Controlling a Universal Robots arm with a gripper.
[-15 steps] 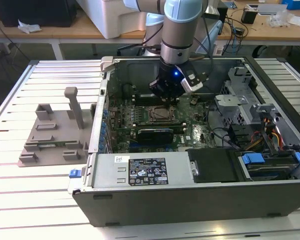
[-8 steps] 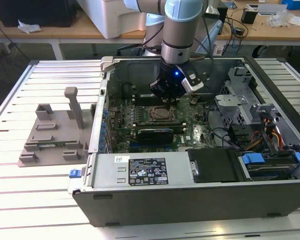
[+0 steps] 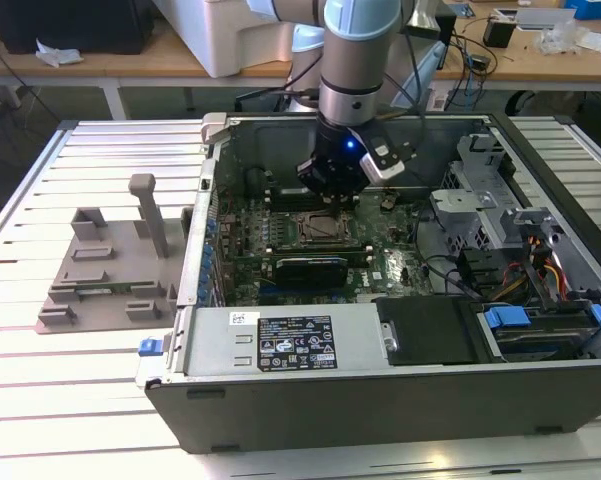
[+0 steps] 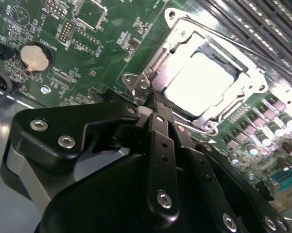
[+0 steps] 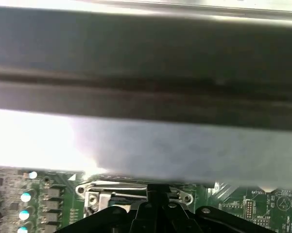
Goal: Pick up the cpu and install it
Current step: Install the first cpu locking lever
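Hovering inside the open grey metal computer case (image 3: 380, 400), the arm's black end effector (image 4: 155, 104) hangs just above the green motherboard (image 3: 380, 270), its fingers (image 4: 160, 131) drawn narrow together and holding nothing. The small flat square cpu with its silvery-grey metal top (image 4: 201, 77) already lies seated in the silvery metal-framed square socket (image 4: 243, 73), just beyond the fingertips in the second wrist view. The grey plastic fixture tray with upright posts (image 3: 110, 270) stands on the slatted surface (image 3: 40, 400) well apart, at the exterior view's left.

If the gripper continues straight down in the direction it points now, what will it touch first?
Probably the metal-framed square socket on the green motherboard, near its edge; the silvery square cpu already lies inside it. The black gripper hovers close above, but depth is unclear.
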